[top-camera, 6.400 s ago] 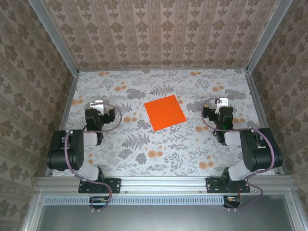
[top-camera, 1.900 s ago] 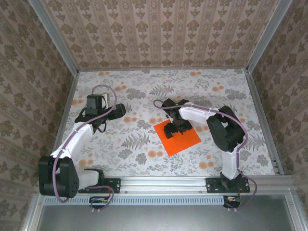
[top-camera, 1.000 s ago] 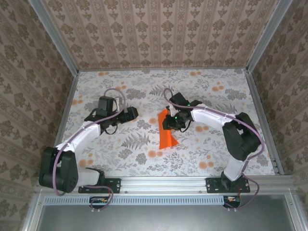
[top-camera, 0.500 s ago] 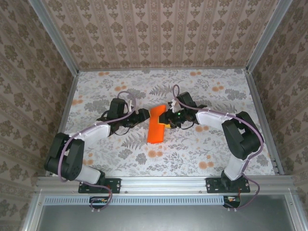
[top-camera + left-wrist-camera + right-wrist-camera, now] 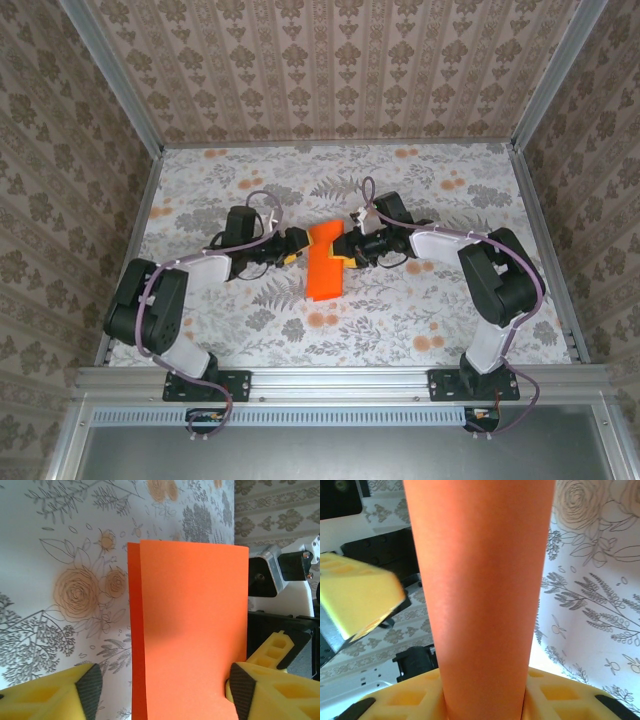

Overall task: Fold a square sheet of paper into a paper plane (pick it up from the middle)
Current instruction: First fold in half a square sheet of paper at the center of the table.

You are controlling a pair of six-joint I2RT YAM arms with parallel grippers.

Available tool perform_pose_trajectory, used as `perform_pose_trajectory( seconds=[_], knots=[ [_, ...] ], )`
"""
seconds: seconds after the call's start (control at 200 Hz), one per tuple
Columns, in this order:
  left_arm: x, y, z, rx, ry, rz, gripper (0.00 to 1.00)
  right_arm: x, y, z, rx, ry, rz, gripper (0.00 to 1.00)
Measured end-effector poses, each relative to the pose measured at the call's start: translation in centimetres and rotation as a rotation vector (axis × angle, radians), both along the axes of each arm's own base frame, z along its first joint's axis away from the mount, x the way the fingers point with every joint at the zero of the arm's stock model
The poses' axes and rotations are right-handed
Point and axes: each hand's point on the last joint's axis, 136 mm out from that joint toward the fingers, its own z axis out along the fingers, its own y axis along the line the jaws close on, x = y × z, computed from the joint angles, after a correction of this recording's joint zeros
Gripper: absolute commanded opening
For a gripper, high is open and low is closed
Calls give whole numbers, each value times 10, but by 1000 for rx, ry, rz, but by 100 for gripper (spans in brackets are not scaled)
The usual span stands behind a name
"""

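The square sheet of paper point(image 5: 324, 266), vivid orange, hangs doubled over above the middle of the table. My right gripper point(image 5: 347, 248) is partly closed on its upper part from the right; in the right wrist view the sheet point(image 5: 480, 580) rises out of the yellow jaws of the right gripper point(image 5: 482, 707). My left gripper point(image 5: 297, 246) reaches in from the left. In the left wrist view the left gripper point(image 5: 162, 692) stands open astride the sheet point(image 5: 190, 620): its right pad point(image 5: 242, 690) touches the paper edge, and its left pad point(image 5: 90, 690) stands apart from it.
The flowered tablecloth point(image 5: 400, 310) covers the table under the hanging sheet. Patterned walls and metal rails point(image 5: 130, 230) close in the left, right and far sides. The two grippers face each other a few centimetres apart, and the right gripper's body point(image 5: 287, 580) stands just behind the paper.
My right gripper took the flat sheet by its middle and raised it, so it hangs doubled. The left arm swung in to the paper, and its jaws have narrowed around it.
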Motion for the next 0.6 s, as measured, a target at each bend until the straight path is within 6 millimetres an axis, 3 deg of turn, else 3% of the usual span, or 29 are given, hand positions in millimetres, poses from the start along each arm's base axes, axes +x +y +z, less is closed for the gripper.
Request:
perform_pose_trajectory(
  seconds=[0.205, 0.6],
  knots=[
    [-3, -8, 0, -60, 27, -45, 50, -2, 4, 8, 41, -8, 25, 38],
    [-2, -12, 10, -112, 10, -52, 11, 0, 0, 6, 37, -6, 15, 45]
  ],
)
